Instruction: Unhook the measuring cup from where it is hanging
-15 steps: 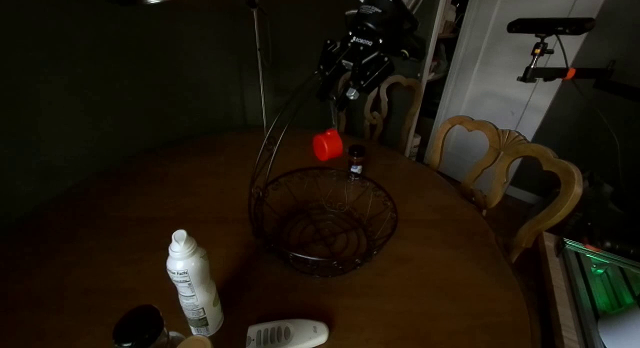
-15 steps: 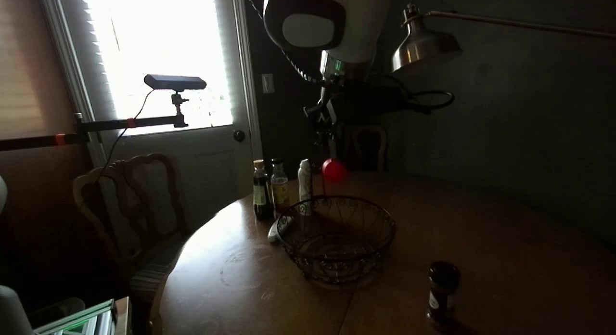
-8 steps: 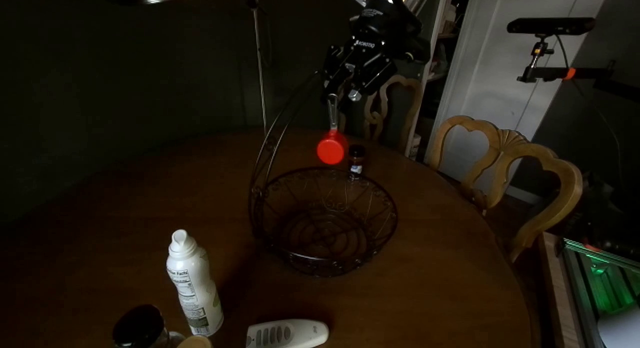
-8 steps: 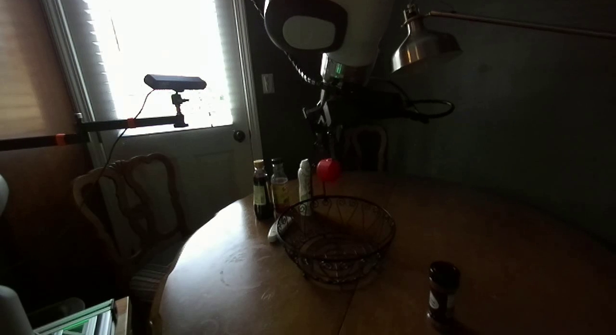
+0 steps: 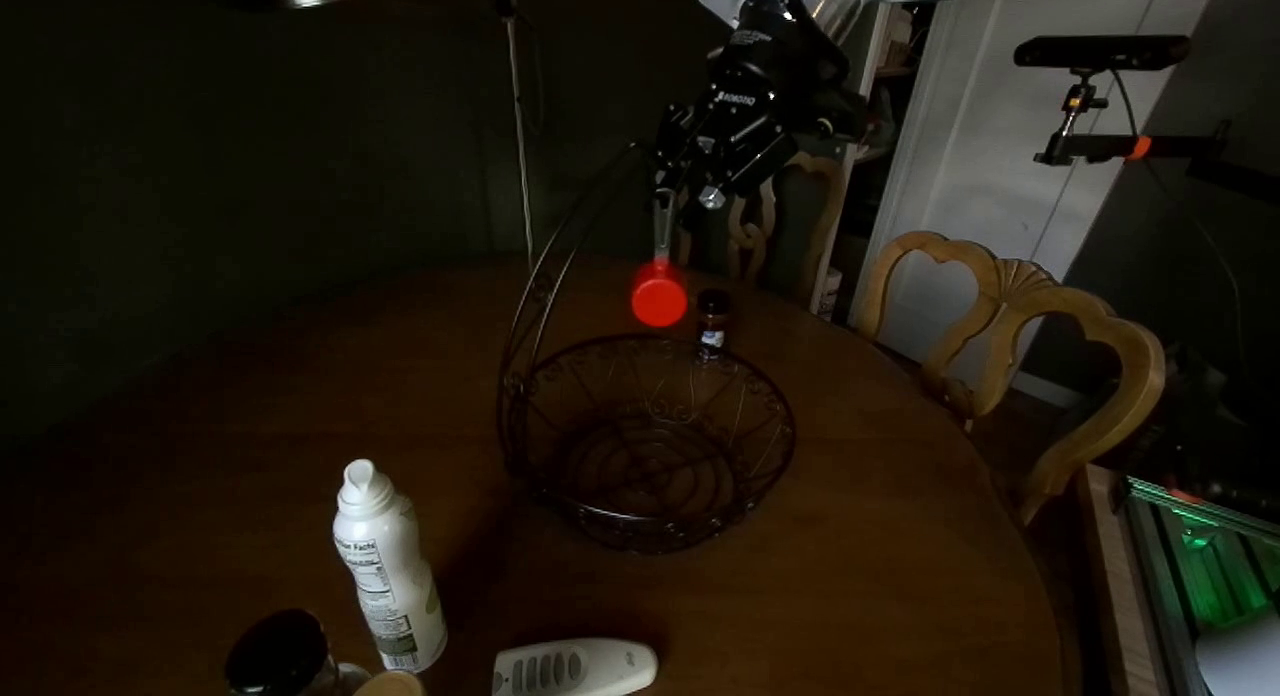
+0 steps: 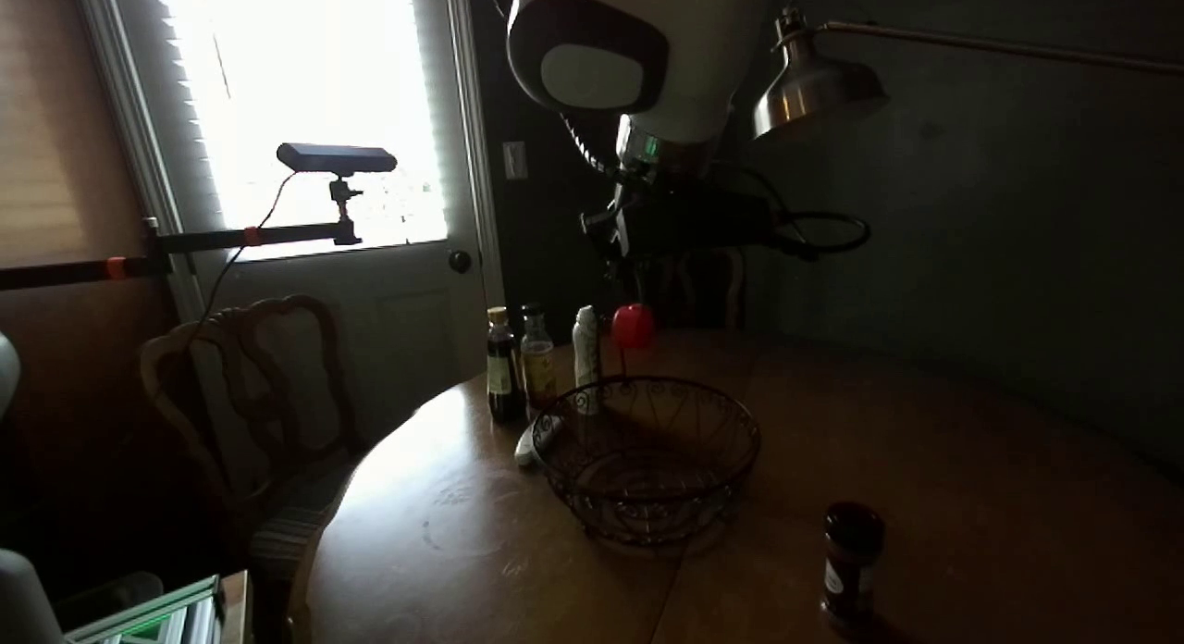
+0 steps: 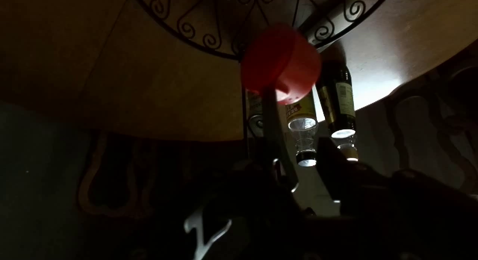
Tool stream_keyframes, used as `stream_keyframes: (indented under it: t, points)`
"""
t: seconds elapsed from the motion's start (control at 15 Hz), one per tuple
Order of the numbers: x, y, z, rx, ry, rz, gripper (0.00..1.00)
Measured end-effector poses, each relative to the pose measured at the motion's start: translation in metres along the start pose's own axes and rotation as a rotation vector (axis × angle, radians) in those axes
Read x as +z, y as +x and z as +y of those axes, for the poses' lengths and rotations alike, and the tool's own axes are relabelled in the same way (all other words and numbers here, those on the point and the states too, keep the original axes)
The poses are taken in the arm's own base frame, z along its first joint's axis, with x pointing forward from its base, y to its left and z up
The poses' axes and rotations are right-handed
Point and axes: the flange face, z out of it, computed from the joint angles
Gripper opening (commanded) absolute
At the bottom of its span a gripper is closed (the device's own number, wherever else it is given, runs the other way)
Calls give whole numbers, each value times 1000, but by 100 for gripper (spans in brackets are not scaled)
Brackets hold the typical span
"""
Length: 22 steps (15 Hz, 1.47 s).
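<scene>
The red measuring cup (image 5: 659, 298) hangs by its grey handle (image 5: 663, 234) below the top of the wire basket's tall curved hook (image 5: 545, 291). Where handle and hook meet is hidden behind the gripper. The cup also shows in an exterior view (image 6: 634, 327) and large in the wrist view (image 7: 280, 62). My gripper (image 5: 688, 198) is at the handle's upper end. In the wrist view the gripper (image 7: 295, 151) is open, with a gap between its dark fingers. The handle's slotted end lies against or just beside the left finger, not clearly between both.
The wire basket (image 5: 600, 513) stands on the table below the cup. A dark jar (image 5: 713, 321) stands behind it. A white spray bottle (image 5: 390, 576) and a remote (image 5: 575, 668) are nearby. Glass bottles (image 6: 504, 376) stand beyond the basket. A lamp (image 6: 819, 98) hangs near the arm.
My gripper has moved slightly down, and to the right in an exterior view. The cup has swung and turned, and its handle now shows below the fingers.
</scene>
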Motion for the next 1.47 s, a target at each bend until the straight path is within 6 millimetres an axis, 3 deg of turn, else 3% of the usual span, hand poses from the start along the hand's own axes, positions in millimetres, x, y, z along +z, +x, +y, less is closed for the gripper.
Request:
stream_keyframes:
  t: [0.27, 0.33, 0.47, 0.6, 0.67, 0.8, 0.87, 1.2, 1.47]
  points:
    - [-2, -6, 1, -5, -7, 18, 50]
    - [-2, -6, 1, -13, -8, 25, 56]
    - [-1, -8, 2, -34, -9, 39, 53]
    - [-1, -10, 3, -58, -14, 52, 62]
    - [0, -12, 4, -72, -16, 58, 74]
    - [1, -16, 6, -98, -18, 66, 72]
    - [2, -18, 7, -106, -20, 70, 76]
    - [9, -27, 11, -147, -10, 96, 48]
    - [13, -25, 5, -199, 57, 150, 49]
